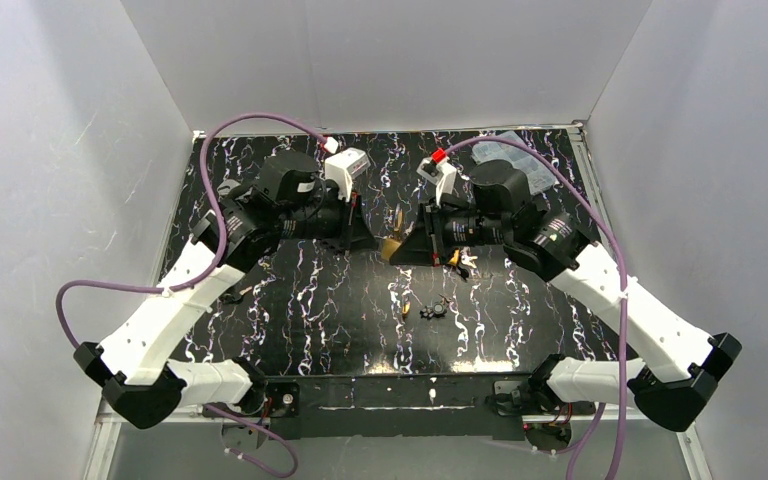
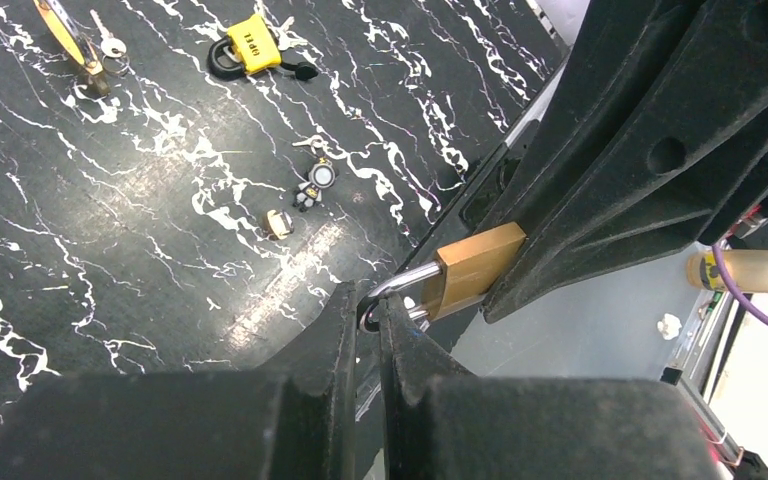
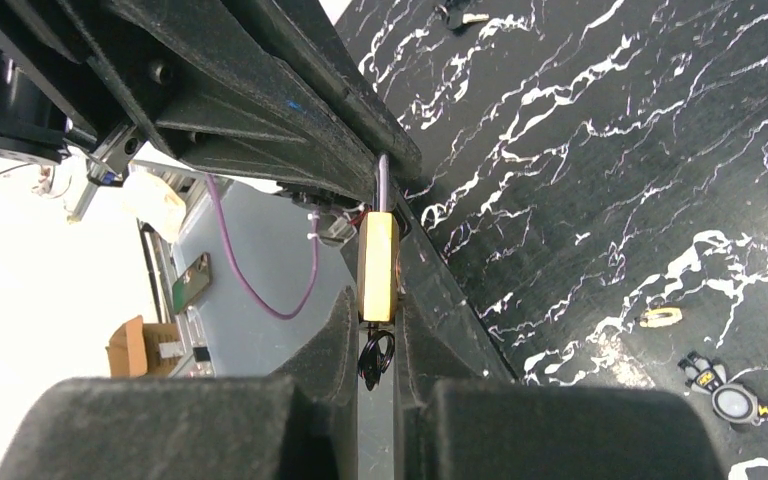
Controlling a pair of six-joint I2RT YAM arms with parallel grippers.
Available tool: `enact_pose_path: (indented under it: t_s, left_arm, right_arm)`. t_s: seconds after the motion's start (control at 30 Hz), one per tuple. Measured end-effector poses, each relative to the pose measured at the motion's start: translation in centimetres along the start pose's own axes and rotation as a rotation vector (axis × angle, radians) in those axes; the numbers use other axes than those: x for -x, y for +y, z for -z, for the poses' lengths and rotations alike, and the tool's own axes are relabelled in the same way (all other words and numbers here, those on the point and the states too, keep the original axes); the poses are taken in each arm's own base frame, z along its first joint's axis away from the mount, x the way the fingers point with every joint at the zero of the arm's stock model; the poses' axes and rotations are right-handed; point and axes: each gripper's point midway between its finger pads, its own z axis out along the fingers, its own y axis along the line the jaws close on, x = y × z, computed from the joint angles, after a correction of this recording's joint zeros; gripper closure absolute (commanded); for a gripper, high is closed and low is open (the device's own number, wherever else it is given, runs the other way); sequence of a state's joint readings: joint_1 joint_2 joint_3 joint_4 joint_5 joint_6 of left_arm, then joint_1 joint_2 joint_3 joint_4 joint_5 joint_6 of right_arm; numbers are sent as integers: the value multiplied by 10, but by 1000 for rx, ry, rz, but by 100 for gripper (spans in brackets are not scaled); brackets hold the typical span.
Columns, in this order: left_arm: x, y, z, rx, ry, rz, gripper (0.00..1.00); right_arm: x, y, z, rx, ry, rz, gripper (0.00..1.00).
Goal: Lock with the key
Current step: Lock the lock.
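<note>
The lock is a small brass padlock held in mid-air between both grippers, seen in the top view as the lock. My left gripper is shut on its silver shackle. My right gripper is shut on the key at the lock's underside. A dark ring dangles from the lock's underside between the right fingers. The key itself is hidden. In the top view the left gripper and right gripper meet tip to tip above the table's middle.
On the black marbled table lie a yellow padlock with keys, a loose silvery key, a small figure keychain and a small brass piece. White walls enclose the table. Purple cables arc over the arms.
</note>
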State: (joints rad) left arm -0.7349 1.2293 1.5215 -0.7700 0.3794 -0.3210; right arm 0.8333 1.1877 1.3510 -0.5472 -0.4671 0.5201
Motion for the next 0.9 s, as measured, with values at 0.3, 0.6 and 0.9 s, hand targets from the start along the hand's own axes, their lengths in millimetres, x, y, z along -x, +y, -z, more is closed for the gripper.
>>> enact_pose_path:
  t_s: [0.3, 0.6, 0.9]
  left_arm:
    - [-4, 5, -4, 59, 6, -12, 100]
    - [-8, 6, -5, 79, 18, -9, 100]
    - [-6, 9, -5, 103, 4, 17, 100]
  right_arm:
    - [-4, -3, -5, -21, 64, -33, 99]
    - [-8, -4, -8, -15, 97, -51, 99]
    - [-3, -6, -10, -6, 112, -68, 99]
